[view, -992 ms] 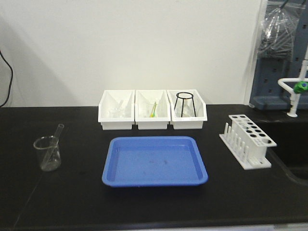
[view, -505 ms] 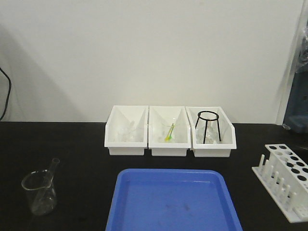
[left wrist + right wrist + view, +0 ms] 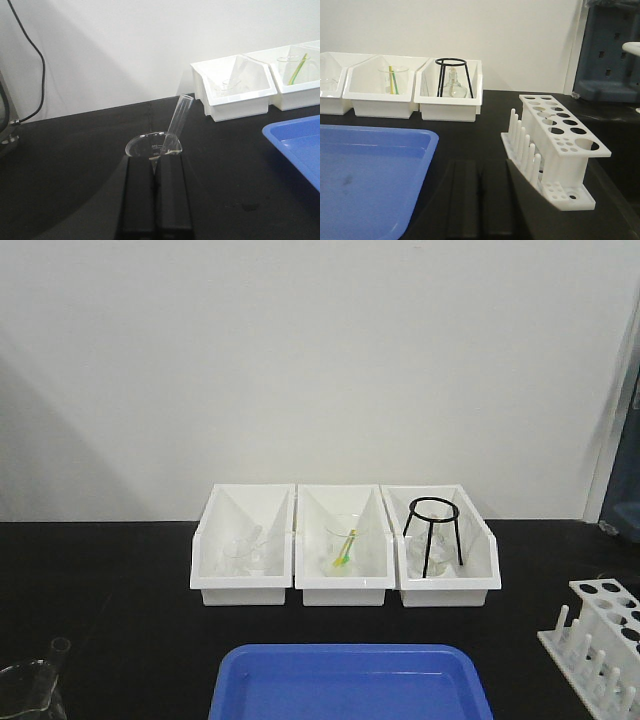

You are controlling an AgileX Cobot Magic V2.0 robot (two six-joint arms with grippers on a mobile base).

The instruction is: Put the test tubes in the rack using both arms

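One test tube (image 3: pixel 179 117) leans tilted in a clear glass beaker (image 3: pixel 147 145) on the black table, with its open rim up and to the right. My left gripper (image 3: pixel 155 160) is shut and empty, its fingertips just short of the beaker. The tube's tip (image 3: pixel 58 648) shows at the bottom left of the front view. The white rack (image 3: pixel 560 135) stands empty to the right of my right gripper (image 3: pixel 480 162), which is shut and empty, low over the table. The rack (image 3: pixel 600 640) sits at the bottom right edge of the front view. Neither arm shows in the front view.
A blue tray (image 3: pixel 340 651) lies in the middle front, left of the right gripper (image 3: pixel 427 145). Three white bins (image 3: pixel 245 585) stand along the back; the right one holds a black wire tripod (image 3: pixel 432 535). A dark blue-grey unit (image 3: pixel 610 50) stands at the far right.
The front view has moved in and tilted up. The bins look larger and lower, and the beaker, tray and rack have slid toward the bottom edge. Nothing on the table has moved.
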